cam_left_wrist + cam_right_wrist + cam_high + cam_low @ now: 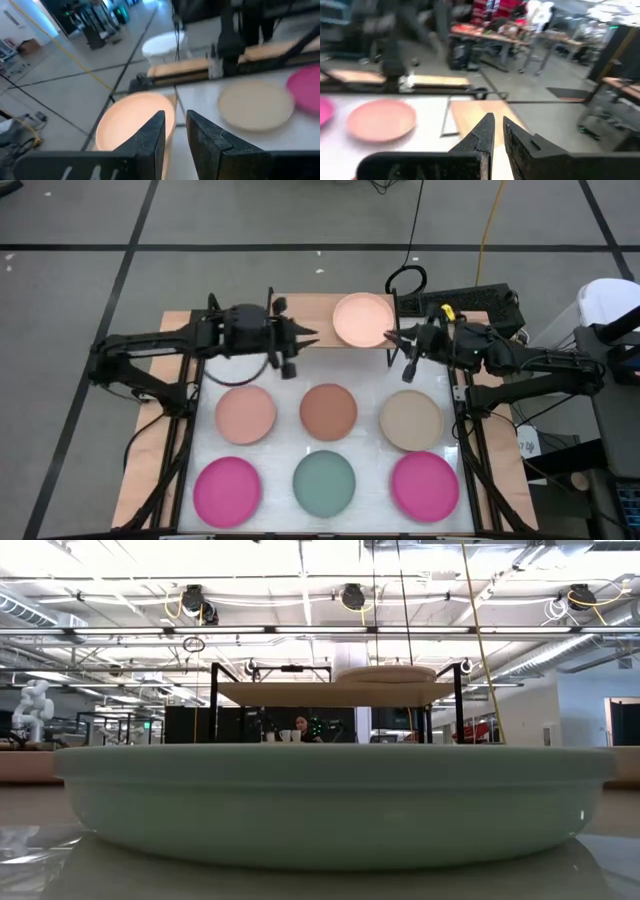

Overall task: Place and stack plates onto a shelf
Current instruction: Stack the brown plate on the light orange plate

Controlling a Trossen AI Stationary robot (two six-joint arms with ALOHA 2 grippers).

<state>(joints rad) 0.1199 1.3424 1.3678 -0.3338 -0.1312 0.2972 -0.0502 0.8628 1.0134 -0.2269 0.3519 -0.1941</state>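
You have one round, pale peach matte plate (362, 320) already sitting on the small shelf with the light wooden top board (318, 312), towards its right half; the low view shows the same plate (385, 673) resting flat on the board (335, 692) above thin black legs.

Your left gripper (308, 340) hangs just beside the shelf's front edge, left of that plate, its two dark fingers (150, 137) drawn close with only a narrow gap and nothing between them. In the left wrist view the peach plate (130, 122) glows just beyond the fingertips.

Your right gripper (395, 340) sits at the plate's right rim — whether it touches cannot be told from above. Its fingers (481, 137) are likewise nearly together and empty, pointing over the wooden board (475, 115).

Six more plates lie on the white table surface (285, 380) in two rows: a pale pink plate (245, 413), a terracotta brown plate (328, 410) and a beige plate (411, 420) nearer the shelf — then a magenta plate (227, 489), a teal plate (324, 483) and a second magenta plate (425, 485). All lie apart from each other.
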